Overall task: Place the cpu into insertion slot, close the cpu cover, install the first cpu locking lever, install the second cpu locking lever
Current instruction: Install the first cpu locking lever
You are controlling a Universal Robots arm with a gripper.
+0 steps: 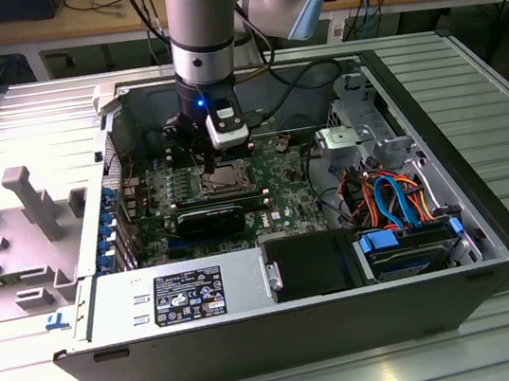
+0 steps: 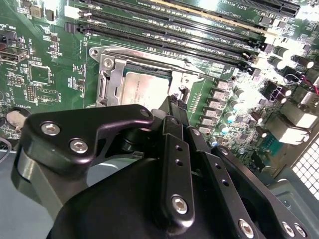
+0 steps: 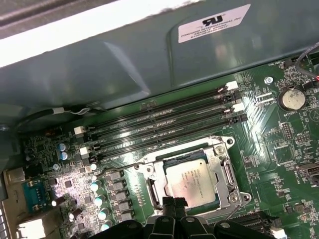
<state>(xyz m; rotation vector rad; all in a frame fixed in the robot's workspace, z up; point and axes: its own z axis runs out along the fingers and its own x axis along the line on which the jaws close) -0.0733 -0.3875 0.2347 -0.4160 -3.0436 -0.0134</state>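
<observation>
Gripper (image 2: 175,102), fingertips pressed together and empty, poised at socket edge beside lever (image 2: 199,74); cpu (image 3: 193,179) seated in slot (image 3: 149,186), cover (image 3: 230,174) down; step likely needs steady downward-sideways press to latch.

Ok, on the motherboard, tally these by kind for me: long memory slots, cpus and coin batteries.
Memory slots: 8
Cpu: 1
Coin battery: 1
Total: 10
</observation>
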